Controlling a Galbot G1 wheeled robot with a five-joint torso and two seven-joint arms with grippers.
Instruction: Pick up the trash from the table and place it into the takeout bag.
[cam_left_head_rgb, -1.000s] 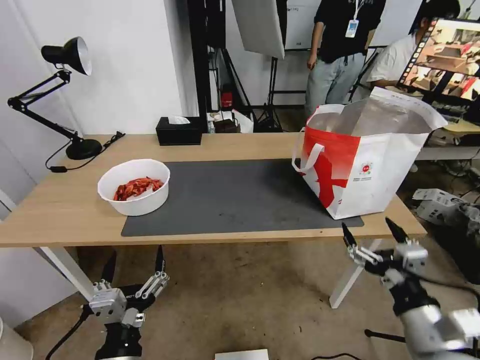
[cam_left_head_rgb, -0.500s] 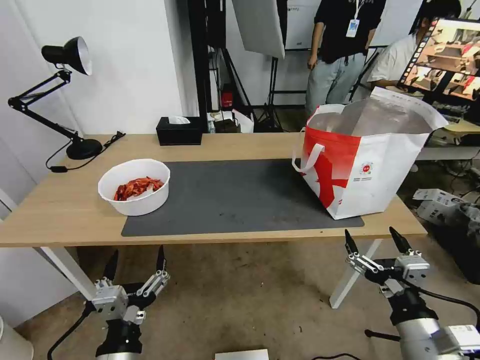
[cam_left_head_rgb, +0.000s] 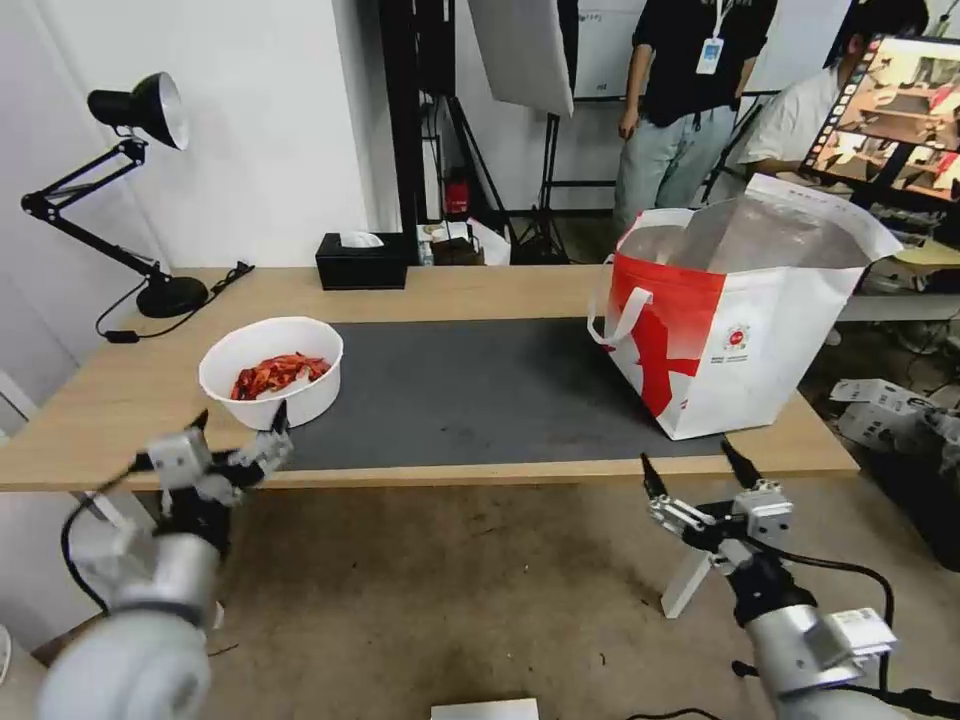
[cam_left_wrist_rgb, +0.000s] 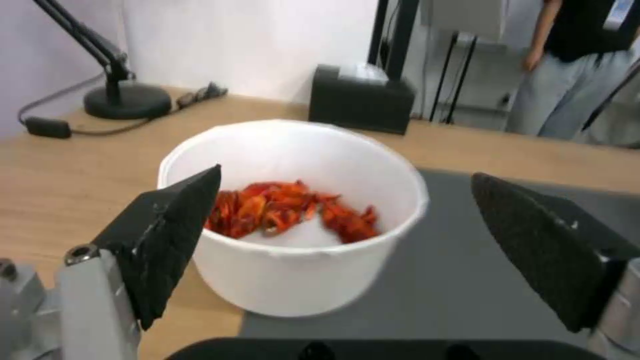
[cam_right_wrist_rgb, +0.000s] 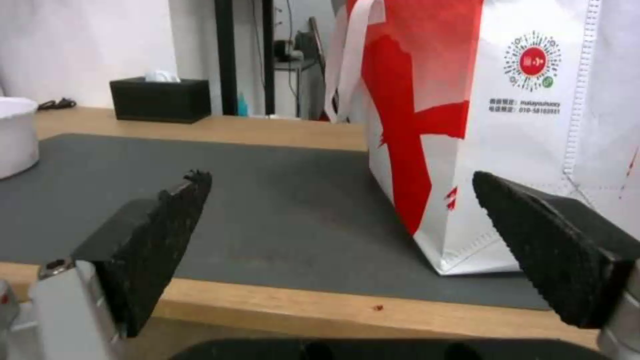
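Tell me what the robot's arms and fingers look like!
Both arms are shiny silver tubes with black wrists and black cables trailing off. The left gripper and right gripper each have a silver-grey metal body and two pointed black fingers with rough, grainy pads.

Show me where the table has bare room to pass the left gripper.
Widest free patch: the dark grey mat between the white bowl and takeout bag. The back wood strip between tissue box and bag is bare. Tightest spot: the left gripper, open, at the bowl.
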